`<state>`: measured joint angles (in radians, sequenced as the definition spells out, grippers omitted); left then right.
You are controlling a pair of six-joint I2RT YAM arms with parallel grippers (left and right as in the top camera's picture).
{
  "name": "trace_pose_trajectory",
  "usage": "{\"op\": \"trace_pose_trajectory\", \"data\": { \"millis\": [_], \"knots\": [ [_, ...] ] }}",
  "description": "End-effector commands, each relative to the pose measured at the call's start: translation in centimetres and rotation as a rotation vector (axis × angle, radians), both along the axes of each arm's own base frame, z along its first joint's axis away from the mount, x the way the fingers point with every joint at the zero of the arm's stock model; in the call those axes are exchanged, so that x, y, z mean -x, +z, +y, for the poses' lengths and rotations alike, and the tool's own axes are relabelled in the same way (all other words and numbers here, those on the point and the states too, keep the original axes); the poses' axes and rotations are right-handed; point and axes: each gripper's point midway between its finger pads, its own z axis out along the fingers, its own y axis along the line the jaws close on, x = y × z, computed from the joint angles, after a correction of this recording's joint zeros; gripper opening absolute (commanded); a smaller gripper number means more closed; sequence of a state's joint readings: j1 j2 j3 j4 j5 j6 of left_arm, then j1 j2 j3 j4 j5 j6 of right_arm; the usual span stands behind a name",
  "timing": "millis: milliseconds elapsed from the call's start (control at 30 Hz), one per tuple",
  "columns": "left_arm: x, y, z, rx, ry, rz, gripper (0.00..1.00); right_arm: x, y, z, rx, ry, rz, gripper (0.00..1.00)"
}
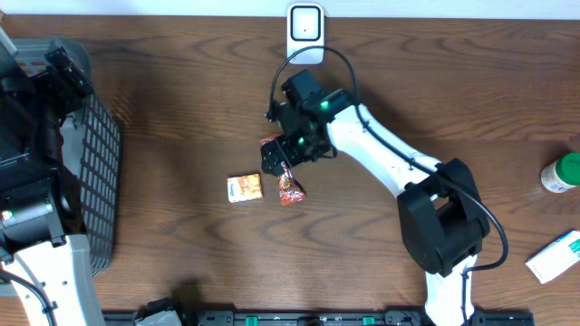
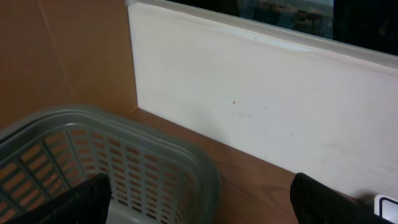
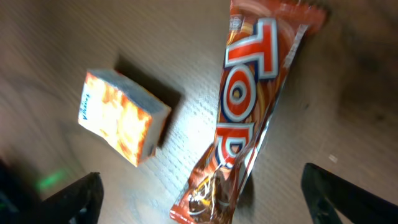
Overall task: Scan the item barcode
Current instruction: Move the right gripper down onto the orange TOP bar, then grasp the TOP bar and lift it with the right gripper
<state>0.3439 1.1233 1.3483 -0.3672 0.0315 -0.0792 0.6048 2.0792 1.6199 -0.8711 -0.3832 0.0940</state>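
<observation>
A red candy bar [image 1: 288, 184] marked "TOP" [image 3: 249, 106] lies on the wooden table near the middle, with a small orange box [image 1: 244, 187] [image 3: 121, 118] just to its left. My right gripper [image 1: 279, 159] [image 3: 202, 196] hovers open over the bar, and the bar's lower end lies between the two black fingers without touching them. A white scanner [image 1: 305, 32] stands at the table's far edge, behind the right arm. My left gripper [image 1: 65, 65] [image 2: 199, 205] is open and empty over the grey basket's corner.
A grey mesh basket [image 1: 98, 181] [image 2: 186, 155] fills the left side, with a white wall panel [image 2: 261, 99] behind it. At the right edge stand a green-capped bottle [image 1: 562, 172] and a white and green box [image 1: 555, 256].
</observation>
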Motion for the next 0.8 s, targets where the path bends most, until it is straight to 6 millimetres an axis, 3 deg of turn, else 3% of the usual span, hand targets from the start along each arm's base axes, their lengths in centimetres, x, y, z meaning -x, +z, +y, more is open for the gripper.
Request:
{"op": "trace_pose_trajectory", "data": {
  "millis": [0, 100, 167, 600, 767],
  "knots": [
    [-0.1, 0.2, -0.3, 0.008, -0.01, -0.009, 0.91, -0.4, -2.2, -2.0, 0.158, -0.031, -0.031, 0.93],
    [-0.1, 0.2, -0.3, 0.008, -0.01, -0.008, 0.91, -0.9, -3.2, -3.9, 0.278, -0.095, -0.055, 0.92],
    [-0.1, 0.2, -0.3, 0.008, -0.01, -0.009, 0.91, -1.1, -3.5, -4.1, 0.288, -0.095, -0.063, 0.96],
    [-0.1, 0.2, -0.3, 0.008, -0.01, -0.009, 0.91, -1.5, -5.6, -0.8, 0.209, -0.055, -0.083, 0.98],
    [-0.1, 0.2, -0.3, 0.008, -0.01, -0.009, 0.91, -1.1, -7.0, 0.3, 0.211, -0.03, -0.083, 0.86]
  ]
}}
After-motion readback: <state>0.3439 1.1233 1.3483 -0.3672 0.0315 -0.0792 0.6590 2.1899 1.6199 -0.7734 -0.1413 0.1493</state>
